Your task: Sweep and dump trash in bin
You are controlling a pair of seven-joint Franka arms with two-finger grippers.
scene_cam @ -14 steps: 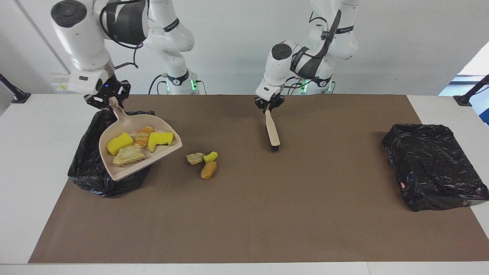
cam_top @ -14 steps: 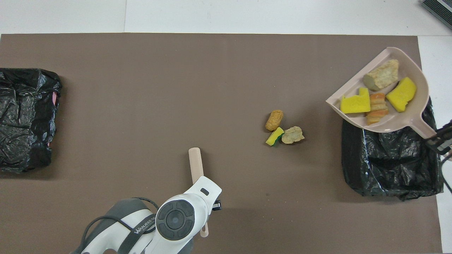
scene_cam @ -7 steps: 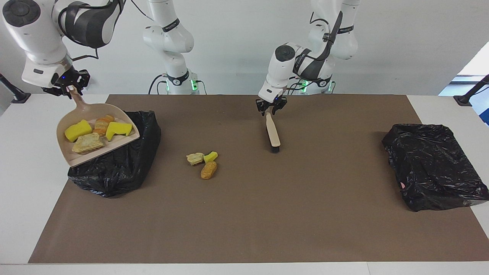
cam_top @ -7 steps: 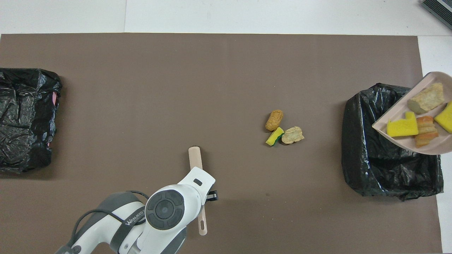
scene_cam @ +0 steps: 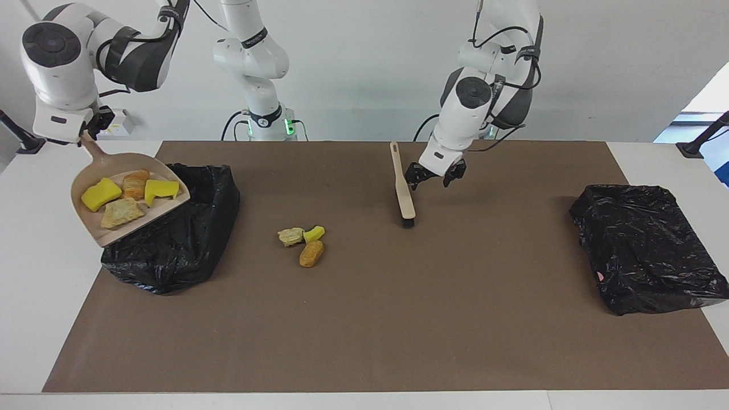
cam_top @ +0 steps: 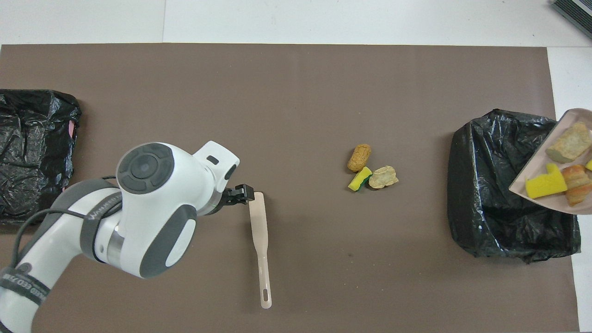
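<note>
Three pieces of trash lie together on the brown mat: a tan lump (scene_cam: 291, 236) (cam_top: 384, 177), a yellow sponge bit (scene_cam: 314, 233) (cam_top: 360, 179) and an orange-brown lump (scene_cam: 311, 253) (cam_top: 359, 157). Several more pieces, among them a yellow sponge (scene_cam: 101, 193) (cam_top: 545, 185), ride in the beige dustpan (scene_cam: 149, 213) (cam_top: 539, 169). My right gripper (scene_cam: 85, 134) is shut on the dustpan's handle and holds the pan tilted over the rim of the black-lined bin (scene_cam: 188, 239) (cam_top: 504, 199). The brush (scene_cam: 403, 191) (cam_top: 260, 245) lies flat on the mat. My left gripper (scene_cam: 433, 176) (cam_top: 241, 193) stands open beside it, holding nothing.
A second black bag-covered bin (scene_cam: 643, 245) (cam_top: 32, 152) sits at the left arm's end of the mat. White table (scene_cam: 34, 273) borders the mat at both ends.
My left gripper opened, let go of the brush and swung aside; the brush now lies flat. The right arm carried the loaded dustpan across the bin toward its own end of the table.
</note>
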